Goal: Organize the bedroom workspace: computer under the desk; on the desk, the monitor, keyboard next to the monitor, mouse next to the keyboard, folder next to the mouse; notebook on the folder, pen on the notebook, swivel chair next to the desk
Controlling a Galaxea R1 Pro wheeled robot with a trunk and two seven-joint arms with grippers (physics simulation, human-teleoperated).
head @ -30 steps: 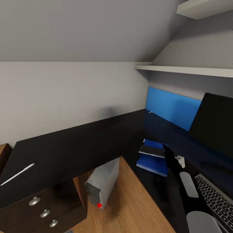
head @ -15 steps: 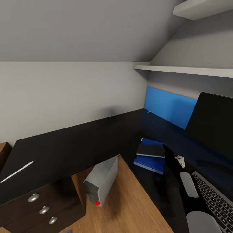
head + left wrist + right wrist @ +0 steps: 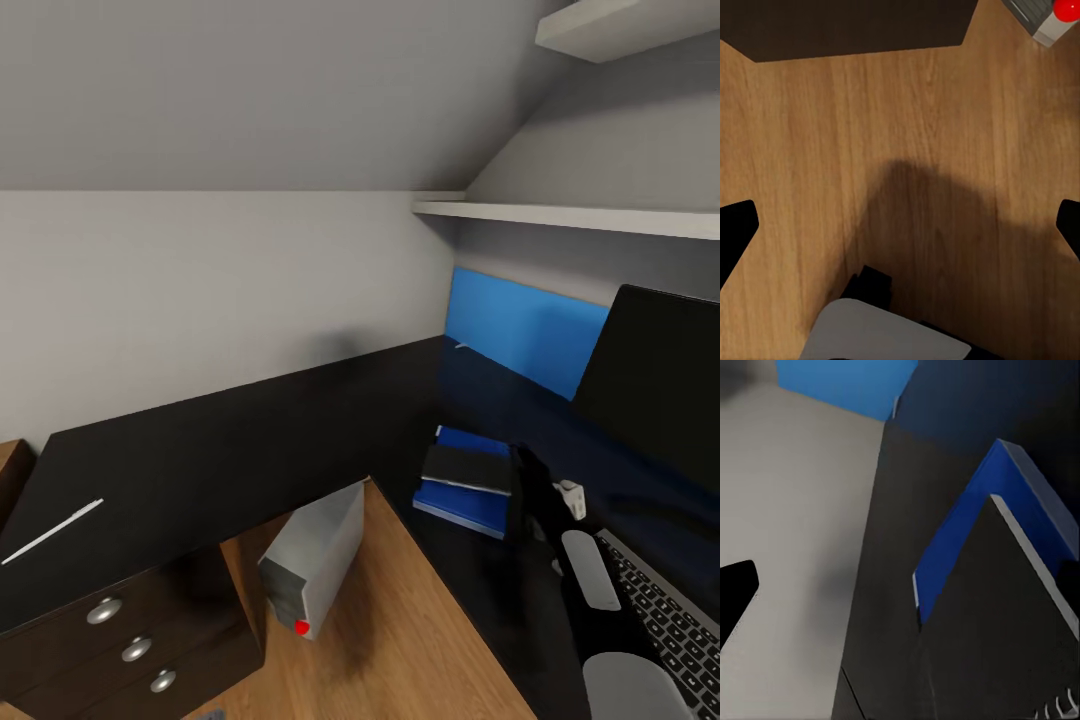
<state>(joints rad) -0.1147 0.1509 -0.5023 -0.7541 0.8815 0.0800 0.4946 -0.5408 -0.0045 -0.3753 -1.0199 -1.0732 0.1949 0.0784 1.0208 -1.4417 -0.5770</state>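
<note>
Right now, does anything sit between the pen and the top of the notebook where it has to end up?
Nothing visible does. The pen lies far along the desk from the notebook, which rests on the folder with its top bare; only bare black desktop shows between them.

Grey walls [image 3: 200, 270] meet a sloped ceiling [image 3: 250, 90]. Two white shelves [image 3: 570, 215] hang in the corner over a blue panel [image 3: 525, 335]. Wood floor [image 3: 400, 620] below.

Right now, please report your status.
Right hand empty beside dark notebook stacked on bright blue folder. Thin white pen far across glossy black desk.
</note>
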